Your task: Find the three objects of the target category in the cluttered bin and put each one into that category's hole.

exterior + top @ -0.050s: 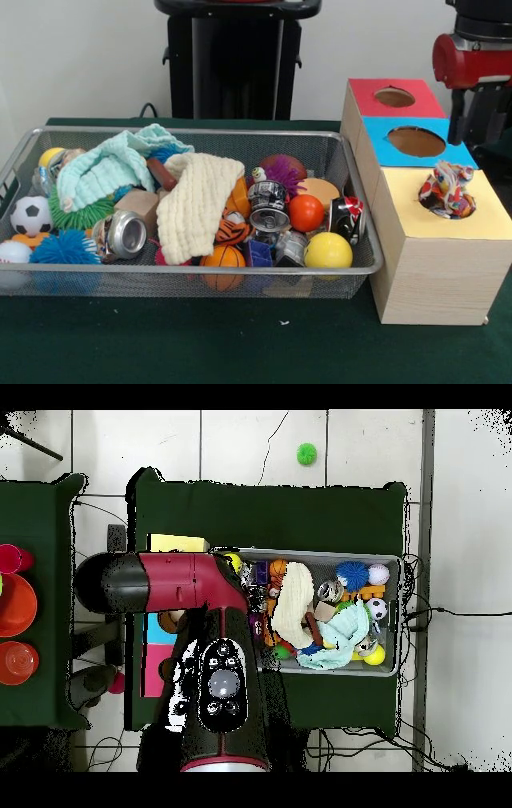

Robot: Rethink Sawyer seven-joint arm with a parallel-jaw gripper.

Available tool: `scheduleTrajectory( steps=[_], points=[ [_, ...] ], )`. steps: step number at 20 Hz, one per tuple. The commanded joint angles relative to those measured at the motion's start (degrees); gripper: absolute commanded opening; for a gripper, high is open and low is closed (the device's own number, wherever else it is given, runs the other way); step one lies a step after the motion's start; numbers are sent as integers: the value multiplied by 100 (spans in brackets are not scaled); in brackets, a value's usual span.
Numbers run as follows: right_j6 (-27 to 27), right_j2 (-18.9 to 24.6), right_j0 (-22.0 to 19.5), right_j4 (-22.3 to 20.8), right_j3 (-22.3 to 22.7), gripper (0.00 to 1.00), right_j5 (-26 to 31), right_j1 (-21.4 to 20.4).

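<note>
A wire bin [352, 268] is set on the green desk [240, 344], crowded with balls, cans and cloths; a yellow ball [328, 250] lies at its near right corner, a cream cloth [196, 204] is draped mid-bin; beside it a wooden box [436, 264] is placed, a patterned cloth [448, 190] stuffed into its yellow hole; the arm [472, 60] is seen behind; the jaws' state cannot be told.
</note>
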Motion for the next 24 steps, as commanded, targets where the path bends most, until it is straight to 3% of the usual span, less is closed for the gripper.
scheduleTrajectory(
  steps=[1,7,24],
  points=[
    [1067,-170,56,-209,-86,0,-173,137],
    [712,-142,60,-345,-186,0,-46,134],
    [660,-76,-47,-546,142,0,-1011,276]
  ],
)
